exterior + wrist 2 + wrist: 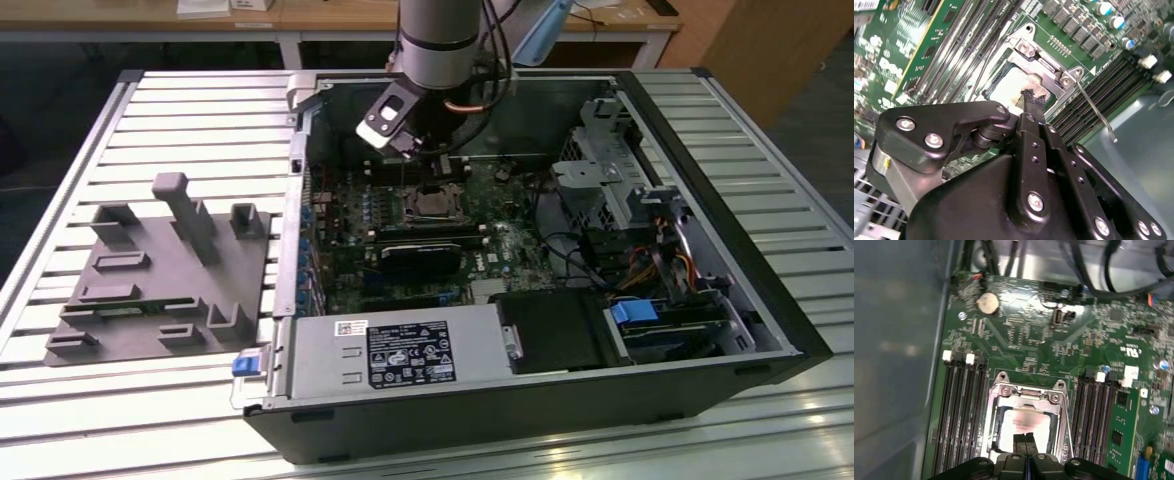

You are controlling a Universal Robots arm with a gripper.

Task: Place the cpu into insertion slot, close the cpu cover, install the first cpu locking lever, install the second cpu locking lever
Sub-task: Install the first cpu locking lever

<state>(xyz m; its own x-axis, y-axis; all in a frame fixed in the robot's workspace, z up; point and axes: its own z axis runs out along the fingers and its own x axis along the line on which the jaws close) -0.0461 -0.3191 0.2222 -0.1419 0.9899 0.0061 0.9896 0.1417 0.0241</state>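
Exterior view takes in the open case (441,425); first wrist view goes close: cpu (1021,421) in the insertion slot (999,432), cpu cover (1026,396) down. Gripper (1025,438) jaws pinched together, empty, just over the slot.

The case (534,405) lies on the surface (160,400), with a fixture (147,290) beside it on the exterior view's left. Inside, the cpu (1021,421) lies within the cover (1026,396) on the board (1029,335), between memory slots (961,410).

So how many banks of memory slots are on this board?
2. One bank of memory slots sits on one side of the socket cover, the second bank on the opposite side. The gripper may hide more behind it.
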